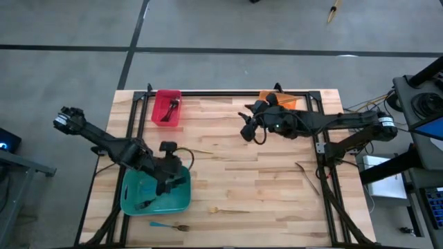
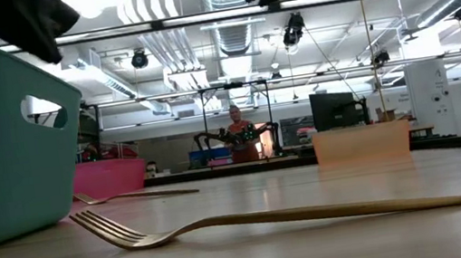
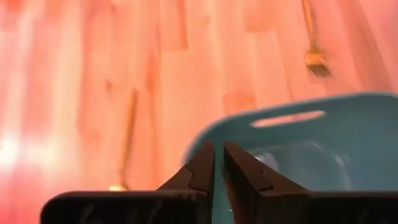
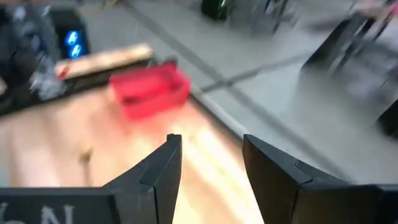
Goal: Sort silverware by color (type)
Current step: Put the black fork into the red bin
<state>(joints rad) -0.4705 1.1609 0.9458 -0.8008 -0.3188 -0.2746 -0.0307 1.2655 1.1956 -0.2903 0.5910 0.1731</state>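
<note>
The left gripper (image 1: 168,181) hangs over the far rim of the teal bin (image 1: 131,200) at the near left of the counter (image 1: 235,173); in the left wrist view its fingers (image 3: 202,168) are pressed nearly together with only a thin slit between them, and nothing is visible between them. The right gripper (image 1: 249,129) is above the far middle of the counter, beside the orange bin (image 1: 289,102), with its fingers (image 4: 163,165) spread apart and holding nothing. A gold fork (image 1: 228,210) lies flat near the front edge, long axis running left to right, tines pointing left; the low view shows it closest to the camera with tines curving upward. A blue-handled fork (image 1: 168,225) lies in front of the teal bin, long axis left to right, head pointing right. A second gold fork (image 1: 201,151) lies near the middle of the counter just right of the left gripper, roughly left to right. Another gold fork (image 1: 306,174) lies near the right edge on a diagonal, running from far-left to near-right. The red bin (image 1: 160,111) at the far left holds dark silverware (image 1: 171,108). Inside the teal bin a dark object shows, but its type cannot be told.
</note>
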